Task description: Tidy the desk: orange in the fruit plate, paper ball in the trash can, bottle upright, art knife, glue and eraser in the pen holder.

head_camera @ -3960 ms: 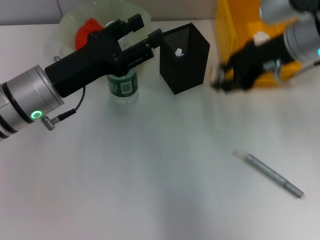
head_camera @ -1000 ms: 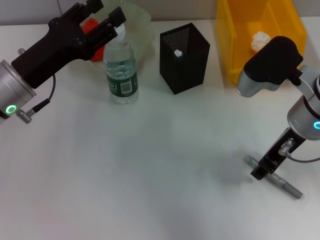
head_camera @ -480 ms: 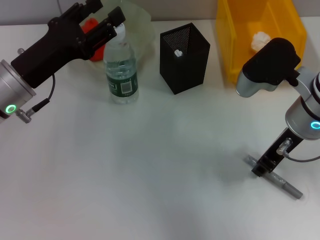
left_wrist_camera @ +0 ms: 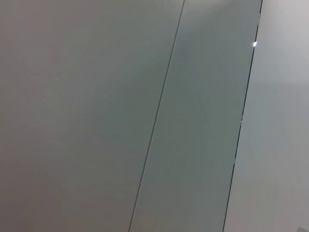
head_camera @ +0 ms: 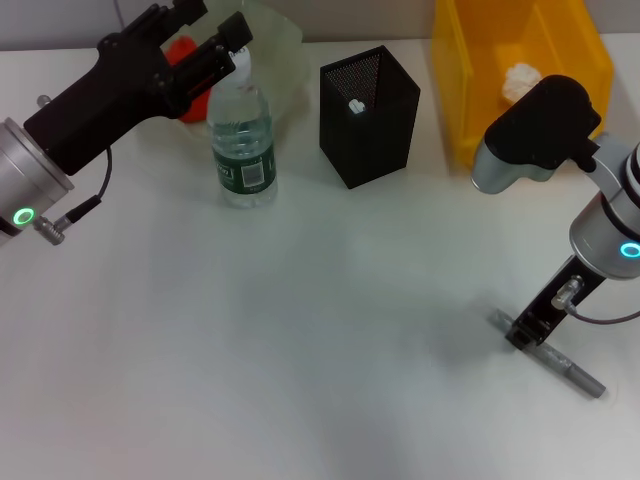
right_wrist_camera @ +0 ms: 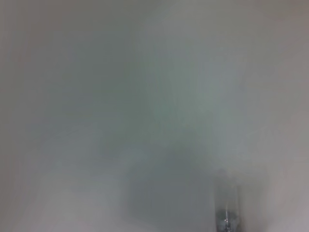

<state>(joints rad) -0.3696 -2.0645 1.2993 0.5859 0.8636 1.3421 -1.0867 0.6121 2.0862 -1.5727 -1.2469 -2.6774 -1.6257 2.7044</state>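
Observation:
The clear bottle [head_camera: 243,140] stands upright on the white desk [head_camera: 300,330]. My left gripper [head_camera: 205,22] is open just above and to the left of its white cap. The orange [head_camera: 182,50] lies in the pale-green fruit plate [head_camera: 272,30], partly hidden by the left arm. The paper ball [head_camera: 520,78] lies in the yellow trash can [head_camera: 470,90]. The black mesh pen holder [head_camera: 368,115] holds a white-tipped object [head_camera: 355,104]. My right gripper [head_camera: 524,335] points down onto the grey art knife [head_camera: 560,365], which lies on the desk and shows blurred in the right wrist view [right_wrist_camera: 226,217]. The eraser is out of view.
The fruit plate, bottle, pen holder and trash can stand in a row along the desk's far edge. The left wrist view shows only grey wall panels [left_wrist_camera: 145,121].
Four seconds ago my left gripper was around the bottle and my right gripper was by the trash can. The left has drawn back up and left. The right has come down onto the art knife.

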